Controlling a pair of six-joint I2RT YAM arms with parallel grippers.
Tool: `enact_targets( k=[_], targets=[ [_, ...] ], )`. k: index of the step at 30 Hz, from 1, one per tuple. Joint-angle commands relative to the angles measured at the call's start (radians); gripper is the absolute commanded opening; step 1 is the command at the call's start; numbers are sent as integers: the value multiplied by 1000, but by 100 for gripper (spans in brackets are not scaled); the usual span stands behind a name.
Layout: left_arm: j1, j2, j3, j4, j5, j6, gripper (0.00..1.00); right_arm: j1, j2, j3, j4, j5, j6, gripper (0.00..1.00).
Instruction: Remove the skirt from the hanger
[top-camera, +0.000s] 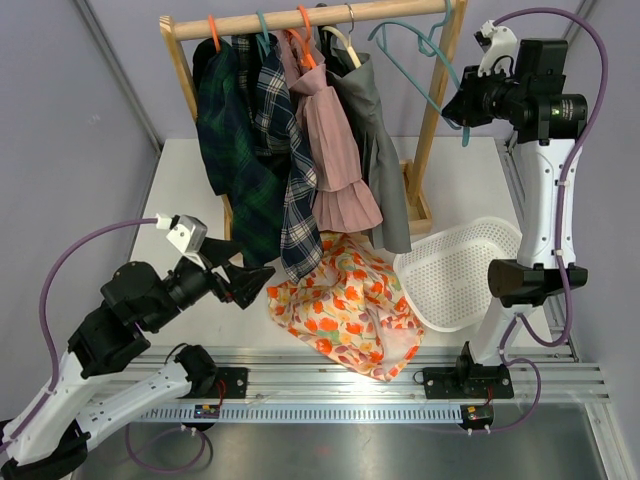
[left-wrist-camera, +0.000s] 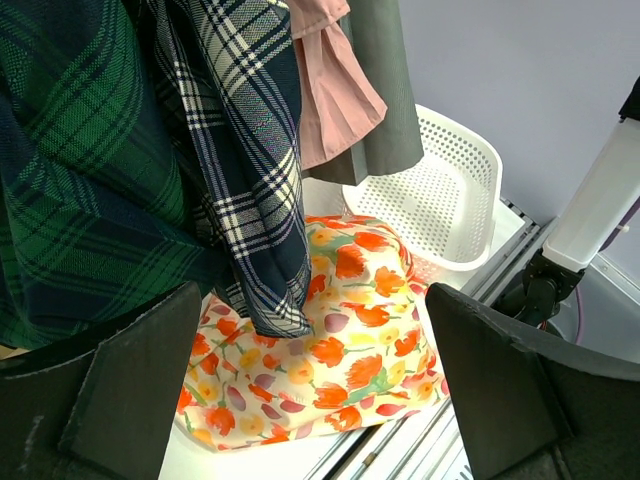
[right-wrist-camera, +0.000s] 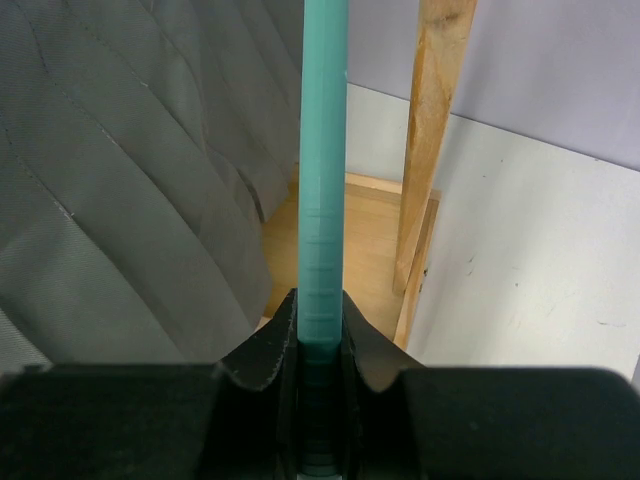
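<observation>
already floral skirt (top-camera: 345, 305) off teal hanger (right-wrist-camera: 322, 150), crumpled on tabletop (top-camera: 190, 200) beside basket (top-camera: 465, 270). right end effector (right-wrist-camera: 320, 312) clenched on hanger; left end effector (left-wrist-camera: 310, 330) released, empty. skirt likely light, limp; pinch bunched fold.

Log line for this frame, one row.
left fingers open, empty | right fingers shut on hanger | skirt off hanger, heaped on table

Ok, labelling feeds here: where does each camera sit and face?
Top: above and behind, looking down on table, rack, floral skirt, basket; left arm, right arm show.
Left wrist: low, facing across skirt to basket; open left gripper shows.
Right wrist: high by the rack, looking along the teal hanger in the right gripper.
Shared: top and left wrist both see skirt, basket.
</observation>
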Motion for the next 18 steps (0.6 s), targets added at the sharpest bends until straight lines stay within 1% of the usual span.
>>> enact_targets(
  k=[1, 3, 4, 5, 7, 9, 10, 11, 13, 15, 16, 17, 18],
  targets=[
    [1, 3, -10, 70, 25, -14, 99, -7, -7, 44, -20, -42, -40, 1],
    [1, 4, -13, 77, 25, -16, 99, -7, -18, 33, -28, -42, -56, 17],
    [1, 7, -13, 77, 25, -16, 99, -5, -24, 28, -31, -43, -63, 28],
    [1, 7, -13, 77, 25, -14, 99, -7, -35, 24, -25, -45, -77, 55],
    [1, 7, -13, 77, 25, -14, 99, -7, -77, 21, -14, -42, -95, 73],
    [3, 9, -14, 74, 20, -13, 99, -7, -151, -14, 41, -36, -172, 95],
    [1, 7, -14, 73, 17, -11, 99, -7, -183, -39, 64, -29, -192, 95],
    [1, 9, -16, 70, 16, -10, 99, -7, -214, -65, 84, -22, -217, 99],
    [1, 7, -19, 69, 11, -5, 99, -7, -303, -146, 118, -8, -269, 99],
    [1, 10, -27, 67, 2, -5, 99, -7, -390, -209, 136, -14, -371, 99],
    [1, 11, -31, 64, -3, -7, 99, -7, -424, -295, 142, -60, -414, 99],
    [1, 9, -42, 63, -10, -8, 99, -5, -464, -352, 143, -95, -536, 100],
    [1, 9, -50, 61, -32, -13, 99, -7, -549, -416, 141, -135, -606, 99]
  ],
)
